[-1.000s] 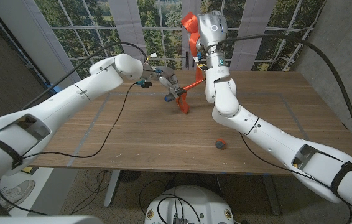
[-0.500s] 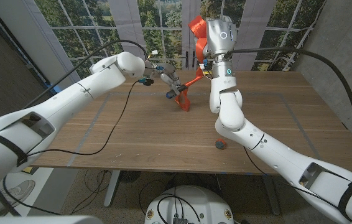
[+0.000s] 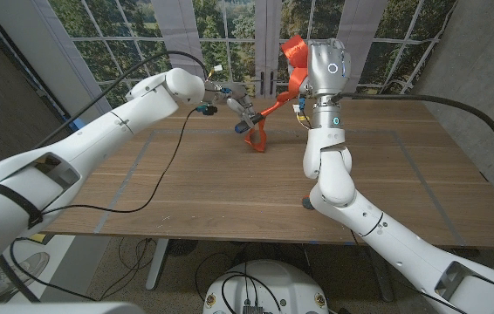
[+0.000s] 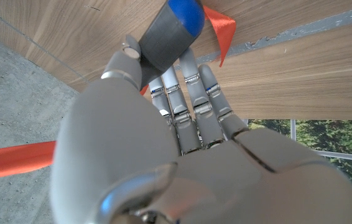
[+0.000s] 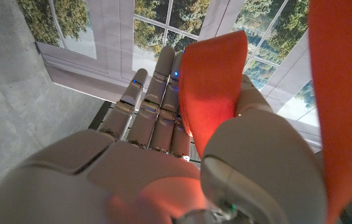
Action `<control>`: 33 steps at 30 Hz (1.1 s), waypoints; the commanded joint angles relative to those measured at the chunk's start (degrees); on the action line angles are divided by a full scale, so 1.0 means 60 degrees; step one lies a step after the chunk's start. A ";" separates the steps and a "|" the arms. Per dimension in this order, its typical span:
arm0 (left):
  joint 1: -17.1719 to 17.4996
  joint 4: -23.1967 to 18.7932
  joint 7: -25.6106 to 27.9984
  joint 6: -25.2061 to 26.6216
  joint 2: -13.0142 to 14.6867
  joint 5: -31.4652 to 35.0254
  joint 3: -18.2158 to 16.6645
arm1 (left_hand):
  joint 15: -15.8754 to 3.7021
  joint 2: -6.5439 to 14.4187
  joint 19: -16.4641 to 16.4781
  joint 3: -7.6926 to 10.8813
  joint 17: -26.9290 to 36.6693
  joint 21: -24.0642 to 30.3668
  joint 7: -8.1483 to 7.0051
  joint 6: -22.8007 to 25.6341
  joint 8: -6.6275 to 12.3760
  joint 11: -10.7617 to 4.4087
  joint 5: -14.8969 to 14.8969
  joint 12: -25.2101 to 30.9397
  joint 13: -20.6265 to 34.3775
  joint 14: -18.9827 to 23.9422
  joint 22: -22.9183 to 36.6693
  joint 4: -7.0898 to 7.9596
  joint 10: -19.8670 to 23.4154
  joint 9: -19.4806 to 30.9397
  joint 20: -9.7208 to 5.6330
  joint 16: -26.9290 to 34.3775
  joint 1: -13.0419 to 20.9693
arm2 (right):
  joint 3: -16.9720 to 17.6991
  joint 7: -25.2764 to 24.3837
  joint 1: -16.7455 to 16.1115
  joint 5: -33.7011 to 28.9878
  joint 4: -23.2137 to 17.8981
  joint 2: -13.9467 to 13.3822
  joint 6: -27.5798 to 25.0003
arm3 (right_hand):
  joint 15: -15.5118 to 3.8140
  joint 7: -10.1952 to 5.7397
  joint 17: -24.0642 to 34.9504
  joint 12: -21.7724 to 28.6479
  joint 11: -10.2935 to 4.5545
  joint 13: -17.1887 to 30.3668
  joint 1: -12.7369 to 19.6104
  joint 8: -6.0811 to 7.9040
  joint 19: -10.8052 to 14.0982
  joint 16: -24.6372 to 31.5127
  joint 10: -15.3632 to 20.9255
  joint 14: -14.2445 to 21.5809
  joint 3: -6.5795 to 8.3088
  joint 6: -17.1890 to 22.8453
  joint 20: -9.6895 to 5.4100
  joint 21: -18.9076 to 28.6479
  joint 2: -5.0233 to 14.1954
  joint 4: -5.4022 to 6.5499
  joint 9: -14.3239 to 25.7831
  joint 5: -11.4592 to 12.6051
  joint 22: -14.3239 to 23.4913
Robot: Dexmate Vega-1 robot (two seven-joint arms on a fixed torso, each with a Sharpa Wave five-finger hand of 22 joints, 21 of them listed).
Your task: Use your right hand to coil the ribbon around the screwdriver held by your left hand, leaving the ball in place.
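Head view: one screwdriver (image 3: 249, 125), one orange ribbon (image 3: 280, 103), one small ball (image 3: 310, 202), two robot hands. The left hand (image 3: 232, 104) grips the screwdriver above the far middle of the wooden table (image 3: 186, 183), the tool slanting down toward the boards with ribbon hanging in a loose loop from it. From the screwdriver the ribbon runs up and to the right to the right hand (image 3: 304, 61), which is raised high above the table's far edge with the ribbon's end sticking up from it. The ball lies well nearer than the screwdriver, just beside the right forearm, partly hidden by it. Broad bare wood lies on both sides of the screwdriver and toward the near edge.

Left wrist view: the left hand (image 4: 182, 149) has its fingers wrapped around the screwdriver's grey and blue handle (image 4: 166, 31); ribbon (image 4: 219, 28) shows beyond the handle against the table.

Right wrist view: the right hand (image 5: 163, 137) pinches the ribbon (image 5: 210, 87) between thumb and fingers.
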 commanded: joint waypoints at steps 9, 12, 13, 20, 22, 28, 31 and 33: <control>-0.0102 -0.0097 0.0100 0.0190 -0.0042 -0.0112 0.0004 | -0.1954 0.1101 0.0019 0.0125 -0.0007 0.0081 -0.0037 0.0717 0.0055 -0.0864 0.0037 0.0022 0.1439 0.1204 -0.0001 0.0087 0.0998 0.0664 0.0003 0.0059 0.1014 | 0.0610 -0.0786 -0.1449 0.0791 -0.0291 -0.0063 0.0064 | -0.0768 -0.0620 0.0050 0.0056 -0.0065 0.0024 0.1365 0.1765 -0.0012 -0.0048 0.0065 0.0506 0.0065 0.0975 -0.0009 -0.0035 0.1329 0.0019 0.0323 0.0040 0.0032; -0.0097 -0.0130 0.0136 0.0226 -0.0035 -0.0103 0.0008 | -0.1955 0.1102 0.0021 0.0123 0.0003 0.0083 -0.0029 0.0711 0.0049 -0.0848 0.0036 0.0022 0.1443 0.1184 -0.0001 0.0087 0.1009 0.0669 -0.0005 0.0059 0.1013 | 0.0702 -0.0991 -0.1597 0.1080 -0.0271 -0.0003 0.0097 | -0.0765 -0.0618 0.0068 0.0060 -0.0047 0.0015 0.1378 0.1765 -0.0017 -0.0039 0.0090 0.0516 0.0066 0.0973 -0.0002 -0.0038 0.1327 0.0006 0.0322 0.0040 0.0032; -0.0086 -0.0138 0.0158 0.0242 -0.0039 -0.0116 -0.0001 | -0.1955 0.1098 0.0012 0.0123 -0.0009 0.0081 -0.0021 0.0718 0.0052 -0.0853 0.0037 0.0016 0.1439 0.1196 -0.0001 0.0084 0.1008 0.0675 0.0007 0.0056 0.1015 | 0.0690 -0.1047 -0.1622 0.1087 -0.0254 -0.0008 0.0083 | -0.0770 -0.0613 0.0071 0.0060 -0.0042 0.0019 0.1378 0.1765 -0.0015 -0.0039 0.0084 0.0519 0.0066 0.0973 -0.0001 -0.0037 0.1327 0.0006 0.0320 0.0040 0.0032; -0.0048 -0.0247 0.0249 0.0329 -0.0010 -0.0136 -0.0022 | -0.1959 0.1104 0.0011 0.0125 0.0034 0.0084 -0.0038 0.0720 0.0028 -0.0855 0.0037 0.0014 0.1460 0.1168 -0.0002 0.0087 0.1027 0.0669 -0.0003 0.0068 0.1010 | 0.0770 -0.1428 -0.1979 0.1437 -0.0328 -0.0056 0.0064 | -0.0758 -0.0613 0.0073 0.0053 -0.0014 0.0021 0.1381 0.1769 -0.0015 -0.0055 0.0066 0.0529 0.0071 0.0971 -0.0003 -0.0039 0.1329 0.0000 0.0323 0.0039 0.0033; -0.0024 -0.0312 0.0332 0.0409 -0.0009 -0.0108 -0.0031 | -0.1951 0.1096 0.0013 0.0123 -0.0001 0.0085 -0.0044 0.0724 0.0028 -0.0865 0.0036 0.0000 0.1440 0.1187 -0.0002 0.0086 0.1038 0.0676 -0.0007 0.0054 0.1006 | 0.0830 -0.1551 -0.2070 0.1608 -0.0351 -0.0020 0.0070 | -0.0757 -0.0608 0.0092 0.0055 -0.0024 0.0027 0.1398 0.1765 -0.0010 -0.0051 0.0065 0.0512 0.0072 0.0973 -0.0004 -0.0037 0.1328 -0.0014 0.0313 0.0040 0.0033; 0.0016 -0.0396 0.0411 0.0461 0.0003 -0.0161 -0.0072 | -0.1957 0.1094 0.0017 0.0124 -0.0006 0.0088 -0.0032 0.0732 0.0022 -0.0898 0.0038 -0.0011 0.1454 0.1184 -0.0003 0.0081 0.1030 0.0686 -0.0005 0.0050 0.1011 | 0.0889 -0.1813 -0.2389 0.1731 -0.0478 -0.0052 -0.0141 | -0.0751 -0.0610 0.0080 0.0061 -0.0029 0.0024 0.1382 0.1770 -0.0009 -0.0072 0.0085 0.0528 0.0070 0.0971 -0.0002 -0.0038 0.1326 -0.0006 0.0319 0.0038 0.0034; 0.0004 -0.0418 0.0394 0.0504 0.0011 -0.0170 -0.0061 | -0.1952 0.1101 0.0017 0.0125 -0.0005 0.0090 -0.0037 0.0730 0.0015 -0.0866 0.0038 -0.0007 0.1482 0.1180 -0.0002 0.0084 0.1013 0.0687 0.0000 0.0049 0.1010 | 0.0981 -0.1918 -0.2565 0.1951 -0.0517 -0.0082 -0.0162 | -0.0761 -0.0601 0.0081 0.0065 -0.0003 0.0021 0.1400 0.1772 -0.0009 -0.0081 0.0103 0.0534 0.0084 0.0974 -0.0003 -0.0039 0.1322 -0.0022 0.0318 0.0041 0.0034; 0.0009 -0.0484 0.0444 0.0533 0.0030 -0.0123 -0.0051 | -0.1954 0.1102 0.0019 0.0123 -0.0007 0.0091 -0.0040 0.0732 0.0017 -0.0849 0.0038 -0.0016 0.1453 0.1182 -0.0002 0.0084 0.1047 0.0697 -0.0008 0.0051 0.1009 | 0.1032 -0.2044 -0.2680 0.2099 -0.0549 -0.0098 -0.0130 | -0.0755 -0.0611 0.0077 0.0061 -0.0011 0.0016 0.1398 0.1770 -0.0009 -0.0084 0.0102 0.0540 0.0084 0.0971 -0.0001 -0.0039 0.1322 -0.0021 0.0317 0.0041 0.0034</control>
